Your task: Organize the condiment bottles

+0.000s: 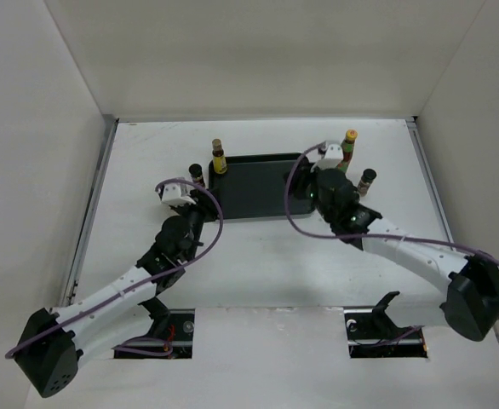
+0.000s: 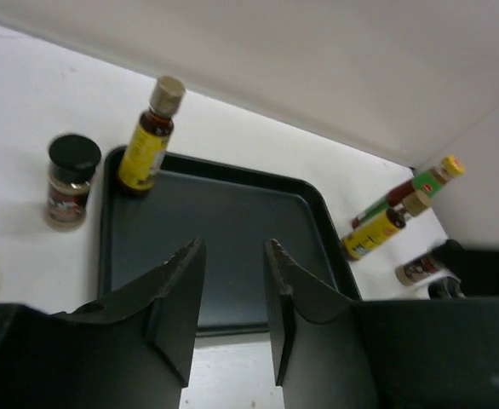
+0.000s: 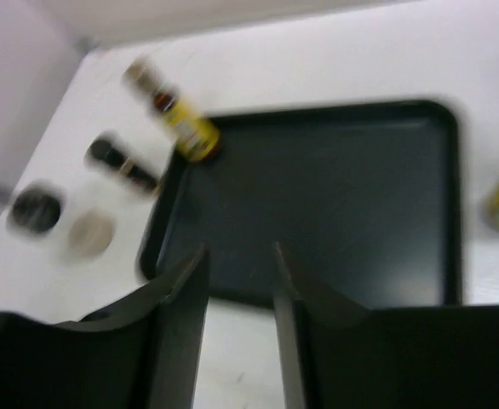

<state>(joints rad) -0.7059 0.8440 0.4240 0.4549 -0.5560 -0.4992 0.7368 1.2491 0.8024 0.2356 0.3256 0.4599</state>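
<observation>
Condiment bottles [image 2: 148, 136] mostly sit outside the tray [image 2: 224, 230]. Both jaws nearly shut, holding nothing; I'd open wide and approach bottles upright.

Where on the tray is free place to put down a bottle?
Most of the tray floor is bare; only a yellow-labelled bottle stands in its far left corner. Crowded: beside the right edge, where the red bottle and others cluster.

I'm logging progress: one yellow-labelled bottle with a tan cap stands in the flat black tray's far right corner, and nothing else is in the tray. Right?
Not quite. The yellow-labelled bottle with a tan cap stands in the far left corner of the flat black tray, as the left wrist view shows. Otherwise the tray is empty.
</observation>
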